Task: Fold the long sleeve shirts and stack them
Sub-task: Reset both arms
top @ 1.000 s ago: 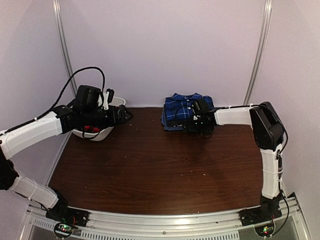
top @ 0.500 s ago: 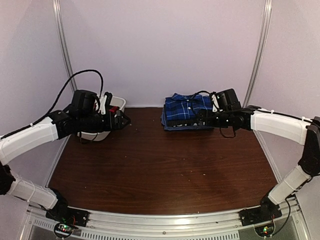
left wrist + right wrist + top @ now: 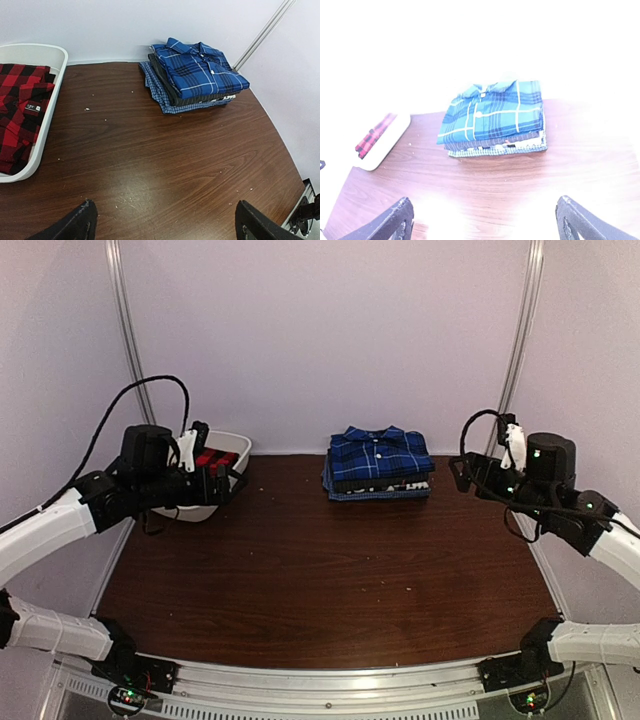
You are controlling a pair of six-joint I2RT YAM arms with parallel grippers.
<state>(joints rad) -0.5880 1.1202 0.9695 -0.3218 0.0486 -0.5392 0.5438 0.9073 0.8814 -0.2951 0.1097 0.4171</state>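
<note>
Dark table (image 3: pixel 320 580), grippers (image 3: pixel 165 225) (image 3: pixel 484 220) spread wide (apparently empty)

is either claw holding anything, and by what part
Nothing is held: the left claw and right claw are open and empty, clear of the shirt stack and the red plaid shirt in the tub.

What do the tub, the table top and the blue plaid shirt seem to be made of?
Tub: probably plastic, white, smooth rim.
Table top: wood or wood-look laminate, dark brown grain, slight sheen.
Blue plaid shirt: woven cloth, matte, soft folded edges.
</note>
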